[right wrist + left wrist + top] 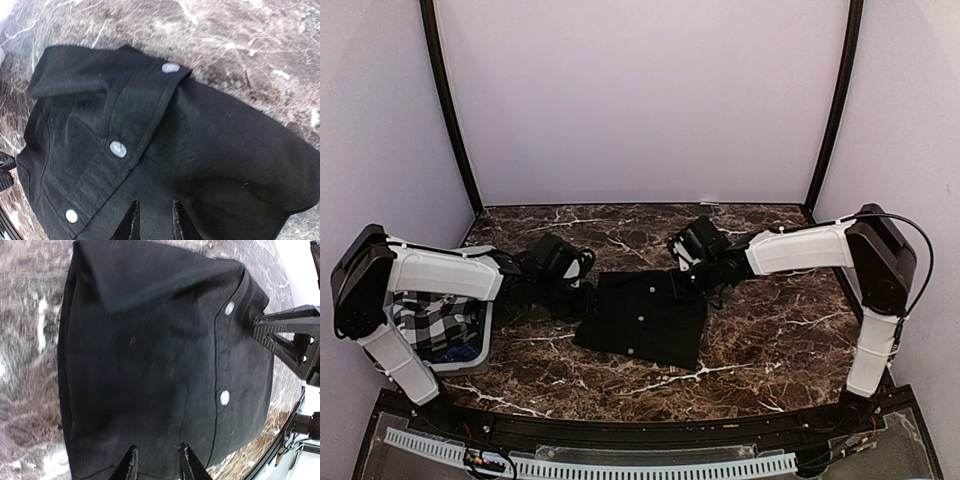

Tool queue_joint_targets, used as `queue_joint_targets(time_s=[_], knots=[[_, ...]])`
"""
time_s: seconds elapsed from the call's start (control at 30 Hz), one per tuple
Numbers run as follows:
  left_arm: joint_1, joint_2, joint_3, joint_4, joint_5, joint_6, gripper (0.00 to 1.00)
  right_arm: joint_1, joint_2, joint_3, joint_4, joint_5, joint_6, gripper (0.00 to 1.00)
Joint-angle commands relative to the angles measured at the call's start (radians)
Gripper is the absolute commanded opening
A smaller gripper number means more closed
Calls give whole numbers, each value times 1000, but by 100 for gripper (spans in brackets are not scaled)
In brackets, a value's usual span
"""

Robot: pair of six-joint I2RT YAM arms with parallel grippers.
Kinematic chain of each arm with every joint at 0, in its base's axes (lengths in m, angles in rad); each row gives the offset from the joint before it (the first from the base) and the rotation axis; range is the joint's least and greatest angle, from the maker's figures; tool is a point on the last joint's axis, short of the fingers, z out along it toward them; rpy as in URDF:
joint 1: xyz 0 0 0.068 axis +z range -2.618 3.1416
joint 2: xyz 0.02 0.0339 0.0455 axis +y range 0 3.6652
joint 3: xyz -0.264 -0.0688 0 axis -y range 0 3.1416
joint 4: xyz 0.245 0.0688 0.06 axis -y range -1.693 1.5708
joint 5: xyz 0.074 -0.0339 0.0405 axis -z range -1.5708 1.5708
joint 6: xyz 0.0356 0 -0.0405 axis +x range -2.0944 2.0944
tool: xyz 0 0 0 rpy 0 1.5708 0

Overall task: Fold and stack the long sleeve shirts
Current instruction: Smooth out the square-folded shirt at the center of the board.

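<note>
A thin pinch could slip when lifted, letting the fold spring open. The left claw (159,465) has its fingers nearly together with black cloth between them; whether it is clamped I cannot tell. The right claw (152,222) looks the same. They sit at the shirt's (645,320) ten and one o'clock. It lies mid-table (770,330), the basket (470,365) at its nine o'clock.

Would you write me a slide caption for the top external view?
Left arm and right arm reach onto a black shirt on the marble table, basket at left.
</note>
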Motion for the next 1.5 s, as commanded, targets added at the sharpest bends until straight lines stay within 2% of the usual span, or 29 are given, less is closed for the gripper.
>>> queue_joint_targets(time_s=[0.0,0.27,0.6,0.83,1.1,1.47], knots=[[3,56,94,-16,-32,27,27,-1,2,49,17,32,27,20],[16,242,285,-37,-63,91,26,-34,110,153,-4,48,10,19],[106,390,480,-78,-97,142,28,-92,194,226,-38,14,5,20],[148,518,588,-83,-58,164,28,-85,119,214,-86,55,2,23],[164,533,595,-123,-79,147,28,-54,40,201,-75,80,19,24],[175,515,631,-148,-77,184,28,3,235,396,-114,93,17,24]])
